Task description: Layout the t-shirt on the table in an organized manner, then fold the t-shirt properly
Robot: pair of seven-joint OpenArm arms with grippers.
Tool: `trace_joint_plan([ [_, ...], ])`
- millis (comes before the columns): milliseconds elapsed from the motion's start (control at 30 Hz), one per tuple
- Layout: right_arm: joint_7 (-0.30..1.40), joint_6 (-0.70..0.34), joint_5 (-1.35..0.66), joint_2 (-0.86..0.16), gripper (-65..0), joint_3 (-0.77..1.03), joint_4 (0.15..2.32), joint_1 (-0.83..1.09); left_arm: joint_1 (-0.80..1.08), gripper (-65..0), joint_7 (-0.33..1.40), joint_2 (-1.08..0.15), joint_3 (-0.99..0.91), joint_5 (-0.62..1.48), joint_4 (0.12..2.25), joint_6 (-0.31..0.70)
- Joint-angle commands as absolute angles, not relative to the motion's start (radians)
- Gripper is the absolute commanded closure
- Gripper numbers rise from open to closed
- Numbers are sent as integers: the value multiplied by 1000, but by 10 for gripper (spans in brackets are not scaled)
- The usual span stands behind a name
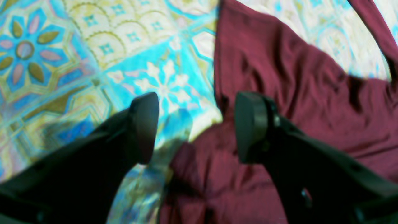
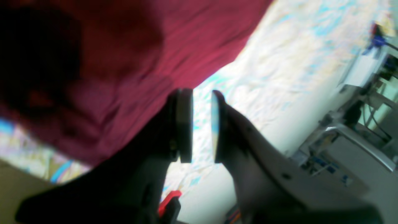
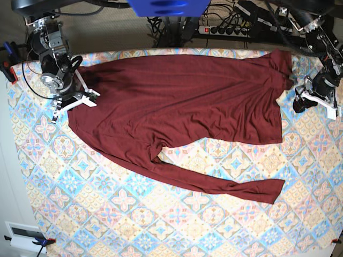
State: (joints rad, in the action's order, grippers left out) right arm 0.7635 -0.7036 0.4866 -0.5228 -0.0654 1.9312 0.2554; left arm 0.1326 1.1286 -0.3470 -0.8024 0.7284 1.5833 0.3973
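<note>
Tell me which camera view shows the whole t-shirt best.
The base view: the t-shirt lies spread across the table, one long sleeve visible. The two wrist views show only blurred patches of its fabric.

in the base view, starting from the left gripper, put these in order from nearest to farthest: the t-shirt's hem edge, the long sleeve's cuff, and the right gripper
1. The hem edge of the t-shirt, right beside the left gripper.
2. The sleeve's cuff, lower down on the table.
3. The right gripper, across at the other end.

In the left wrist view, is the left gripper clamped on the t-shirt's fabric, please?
No, the left gripper stands partly open above the t-shirt, with nothing caught between its two dark fingers.
</note>
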Motion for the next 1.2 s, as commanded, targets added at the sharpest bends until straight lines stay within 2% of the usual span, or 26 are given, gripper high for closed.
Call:
trace_joint_plan([
  [0, 766, -698, 490, -526, -94, -56, 1946, 243, 93, -379, 1106, -366, -806, 727, 1566, 400],
  [200, 768, -698, 490, -472, -94, -56, 1946, 211, -99, -379, 1098, -344, -753, 585, 1374, 400],
  [267, 768, -698, 490, -463, -94, -56, 1946, 211, -136, -379, 1047, -318, -713, 547, 1337, 400],
  [433, 773, -698, 490, -443, -94, -56, 1946, 211, -186, -379, 909, -286, -601, 453, 1231, 400],
  [567, 773, -698, 490, -443, -94, -45, 1948, 211, -239, -379, 842, -265, -584, 409, 1102, 400],
  [800, 773, -698, 490, -437, -94, 12, 1946, 211, -257, -376, 809, -262, -584, 380, 1038, 400],
  [867, 773, -698, 490, -437, -94, 12, 1946, 206, -257, -334, 816, -260, -581, 381, 1038, 403],
  [900, 773, -698, 490, -437, -94, 12, 1945, 189, -257, -283, 816, -259, -572, 387, 1038, 404],
  [1033, 773, -698, 440, -435, -96, 12, 1940, 120, -260, -11, 809, -259, -519, 392, 1041, 401],
  [1100, 774, -698, 344, -435, -97, 13, 1939, 76, -260, 0, 814, -259, -519, 392, 1046, 401],
  [1167, 782, -698, 248, -435, -95, 19, 1929, 13, -260, -28, 811, -260, -522, 395, 1047, 401],
])
